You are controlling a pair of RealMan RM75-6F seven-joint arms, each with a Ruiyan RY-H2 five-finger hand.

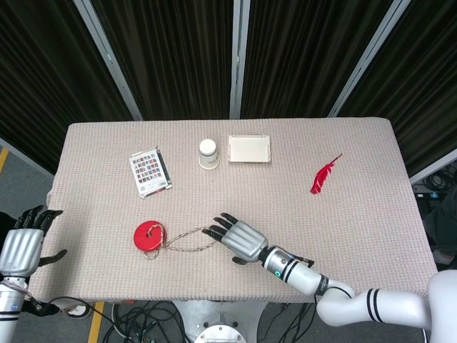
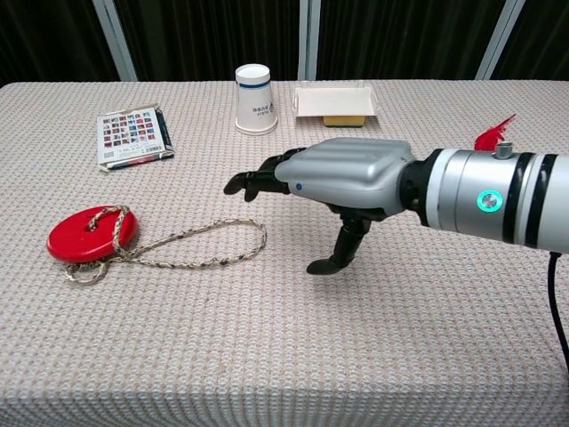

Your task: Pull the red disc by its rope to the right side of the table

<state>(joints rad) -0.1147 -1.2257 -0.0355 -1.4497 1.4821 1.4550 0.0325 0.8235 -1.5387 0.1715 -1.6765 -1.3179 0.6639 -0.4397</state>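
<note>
The red disc (image 1: 148, 236) (image 2: 92, 234) lies flat on the left part of the table. Its braided rope (image 1: 191, 239) (image 2: 209, 242) runs off it in a loose loop toward the right. My right hand (image 1: 238, 238) (image 2: 342, 178) hovers over the right end of that loop, palm down, fingers spread and pointing left, holding nothing. In the chest view its fingertips (image 2: 242, 184) are just above the right part of the loop. My left hand (image 1: 23, 245) hangs off the table's left edge, fingers apart and empty.
A picture card (image 1: 150, 172) (image 2: 132, 136), an upturned paper cup (image 1: 208, 153) (image 2: 255, 99) and a white tray (image 1: 249, 148) (image 2: 334, 101) stand along the far side. A red feather (image 1: 325, 175) (image 2: 492, 140) lies at the right.
</note>
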